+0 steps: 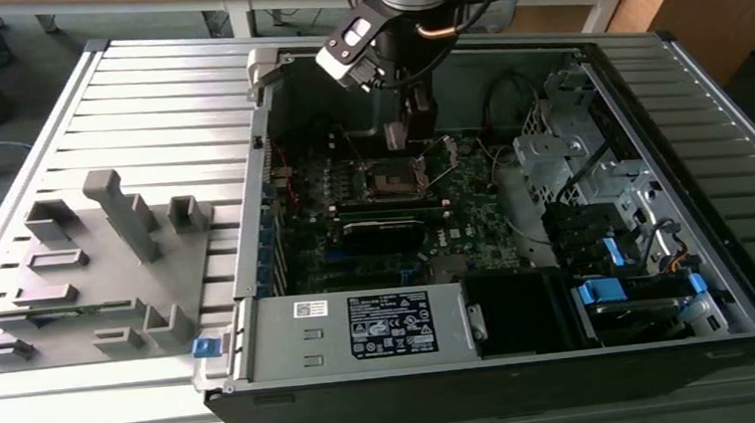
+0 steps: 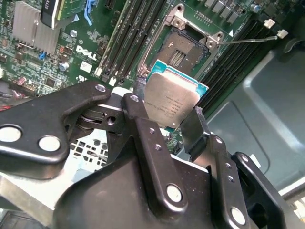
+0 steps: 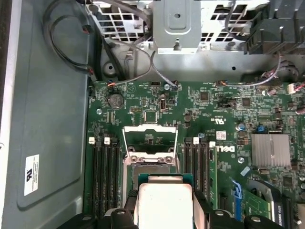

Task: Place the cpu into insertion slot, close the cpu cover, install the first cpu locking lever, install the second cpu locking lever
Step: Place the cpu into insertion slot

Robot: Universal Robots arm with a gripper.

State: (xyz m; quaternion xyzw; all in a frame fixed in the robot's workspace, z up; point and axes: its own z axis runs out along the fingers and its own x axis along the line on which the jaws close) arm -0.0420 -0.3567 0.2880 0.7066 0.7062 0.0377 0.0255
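Note:
My gripper hangs inside the open computer case, shut on the cpu, a flat square chip with a silver-grey top and teal edge. In both wrist views the black fingers clamp the chip's two opposite sides. The cpu hovers tilted just above and slightly short of the insertion slot, a dark square socket on the green motherboard. The cpu cover is swung open behind the slot. A thin locking lever sticks out beside the socket, unlatched. The insertion slot lies below the gripper.
Long black memory slots flank the socket on both sides. A finned heatsink, loose cables and drive cages crowd the case. A power supply fills the near end. A grey fixture block stands on the slatted table at the exterior view's left.

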